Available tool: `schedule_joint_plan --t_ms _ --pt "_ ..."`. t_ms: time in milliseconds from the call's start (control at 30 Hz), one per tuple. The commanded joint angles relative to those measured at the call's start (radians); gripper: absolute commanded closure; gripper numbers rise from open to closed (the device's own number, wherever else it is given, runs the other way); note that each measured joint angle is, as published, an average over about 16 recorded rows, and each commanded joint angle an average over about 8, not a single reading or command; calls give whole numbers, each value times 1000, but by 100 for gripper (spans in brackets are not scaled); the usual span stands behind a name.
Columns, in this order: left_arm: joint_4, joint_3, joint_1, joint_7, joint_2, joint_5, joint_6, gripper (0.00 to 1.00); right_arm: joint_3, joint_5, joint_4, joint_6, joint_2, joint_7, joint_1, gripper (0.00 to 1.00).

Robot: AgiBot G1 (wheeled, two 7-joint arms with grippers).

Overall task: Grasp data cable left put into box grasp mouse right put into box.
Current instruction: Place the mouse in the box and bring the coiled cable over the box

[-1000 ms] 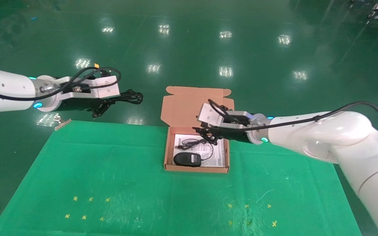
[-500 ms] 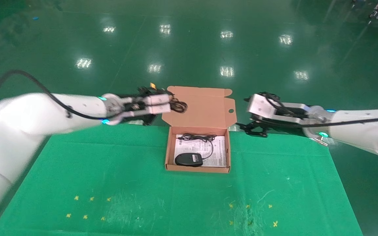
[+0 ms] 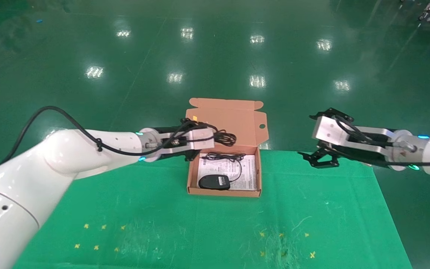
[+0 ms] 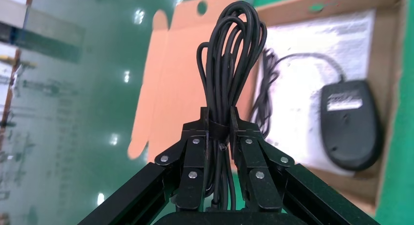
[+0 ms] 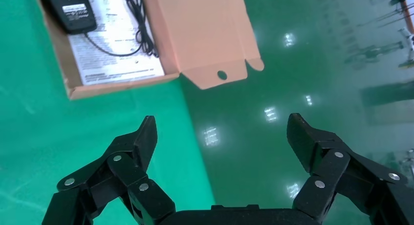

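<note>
Left tool [image 4: 218, 132], pinching the data cable [image 3: 224, 139], has swung over the box [image 3: 224, 192] at 12 o'clock; right tool [image 3: 321, 158], wide, has withdrawn from the mouse [image 3: 214, 182].

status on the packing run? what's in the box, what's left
Done: the mouse lies in the box on the printed sheet, and the right tool is open and empty, off to the box's right. In hand: the left tool grips the data cable at the box's far-left corner. Left: release it inside.

Mouse [image 3: 214, 182] in box [image 3: 192, 172], front-left corner
</note>
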Motion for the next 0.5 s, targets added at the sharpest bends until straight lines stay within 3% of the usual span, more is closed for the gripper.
schedule_joint_plan --t_ms 33,133,167,400,433,500 --pt "-5 27 5 17 1 -41 -2 100 -4 -9 39 6 26 29 -11 0" --pt "-12 69 3 20 1 -92 -8 100 -15 -29 74 5 51 68 -18 0" --pt "-14 80 2 20 1 -106 -10 93 -19 -35 82 5 56 78 -19 0" --pt "-13 127 -1 20 3 -169 -21 5 -36 -72 116 4 75 121 -18 0" --pt "-12 130 -2 20 3 -173 -23 0 -37 -74 118 4 76 123 -18 0" --pt "-13 131 -2 21 2 -173 -23 0 -38 -75 117 4 75 122 -17 0"
